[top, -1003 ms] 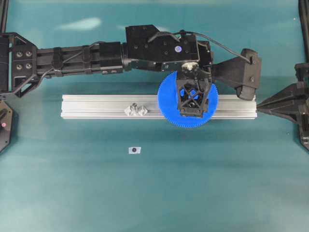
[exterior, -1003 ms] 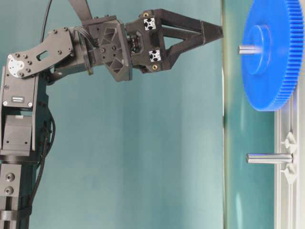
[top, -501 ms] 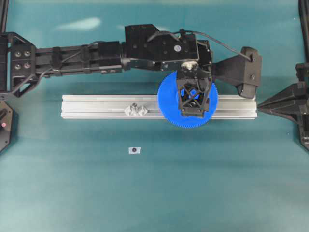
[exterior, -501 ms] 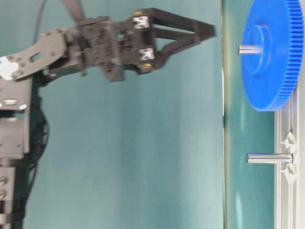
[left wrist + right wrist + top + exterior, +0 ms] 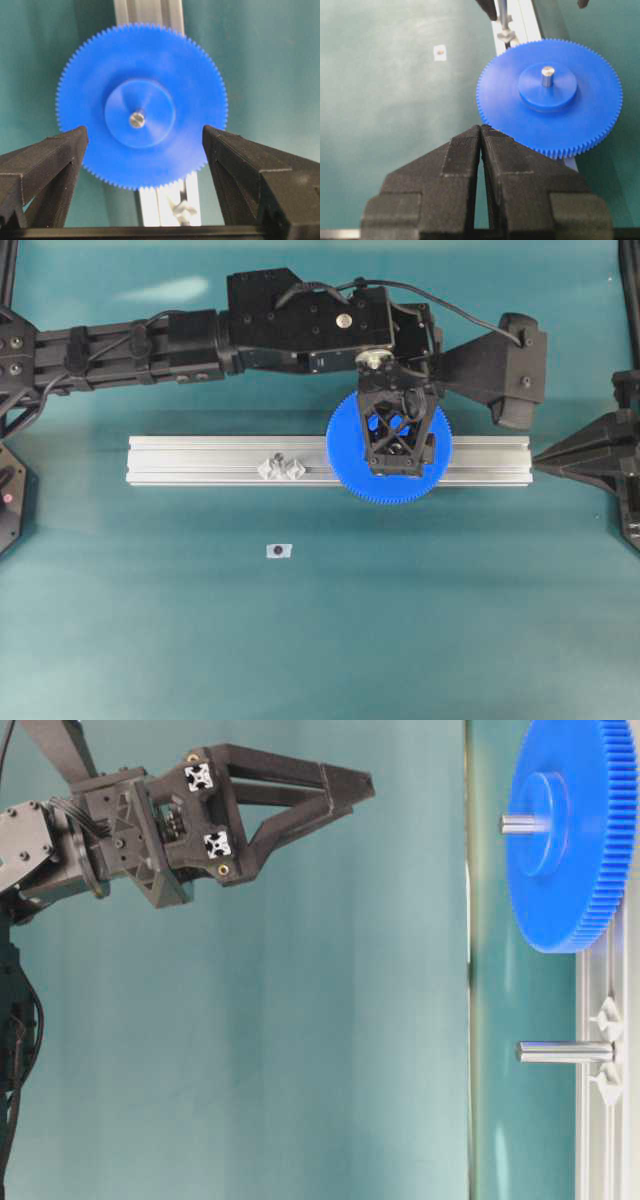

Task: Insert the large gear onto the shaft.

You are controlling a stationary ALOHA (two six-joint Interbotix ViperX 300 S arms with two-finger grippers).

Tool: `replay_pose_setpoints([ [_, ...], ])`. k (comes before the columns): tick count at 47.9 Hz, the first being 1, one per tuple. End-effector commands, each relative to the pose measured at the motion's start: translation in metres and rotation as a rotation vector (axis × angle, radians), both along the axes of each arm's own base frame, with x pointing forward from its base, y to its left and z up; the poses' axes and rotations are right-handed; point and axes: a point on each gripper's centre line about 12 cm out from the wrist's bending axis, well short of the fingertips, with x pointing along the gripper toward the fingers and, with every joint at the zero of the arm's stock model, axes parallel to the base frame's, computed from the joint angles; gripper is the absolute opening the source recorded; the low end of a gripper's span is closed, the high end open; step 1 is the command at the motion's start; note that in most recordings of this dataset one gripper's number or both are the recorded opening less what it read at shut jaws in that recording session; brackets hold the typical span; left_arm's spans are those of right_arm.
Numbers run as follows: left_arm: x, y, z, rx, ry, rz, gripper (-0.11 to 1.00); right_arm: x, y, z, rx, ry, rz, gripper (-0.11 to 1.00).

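**Left gripper drawn back from the seated gear**

Compared with a second ago, the left gripper (image 5: 345, 795) stands farther from the big bright-blue toothed plastic gear (image 5: 565, 830): in the table-level view its fingertips were right beside the teal counter (image 5: 150, 640) and are now well apart from it. From overhead, the black left arm (image 5: 200, 335) has shifted a little toward the top of the view. The gear, the long grooved aluminium rail (image 5: 200, 460) and the small white tag with a dark dot (image 5: 278, 551) have not moved.

The left gripper is spread wide and holds nothing. In its wrist view the gear (image 5: 142, 105) lies straight ahead, framed between the two fingers (image 5: 45, 165) without touching either. The gear sits flat on the rail, with the silvery end of the small shaft (image 5: 137, 119) poking through its raised hub. The second silvery peg (image 5: 565, 1051) stands bare, off to one side of the gripper.

The right gripper (image 5: 480, 131) has its fingers pressed together, empty; the gear (image 5: 550, 97) lies just ahead and to its right, apart from it.
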Motion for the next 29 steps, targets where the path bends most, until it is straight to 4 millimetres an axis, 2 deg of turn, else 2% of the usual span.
replay_pose_setpoints([
  [1, -0.0062, -0.0027, 0.0341, 0.009, -0.072, -0.003, 0.88, 0.0021, -0.0003, 0.0051, 0.010, -0.012, -0.006, 0.12],
  [29, -0.0061, -0.0035, 0.0350, -0.001, -0.078, 0.019, 0.88, 0.0022, -0.0003, 0.0057, 0.008, -0.014, -0.005, 0.12],
])
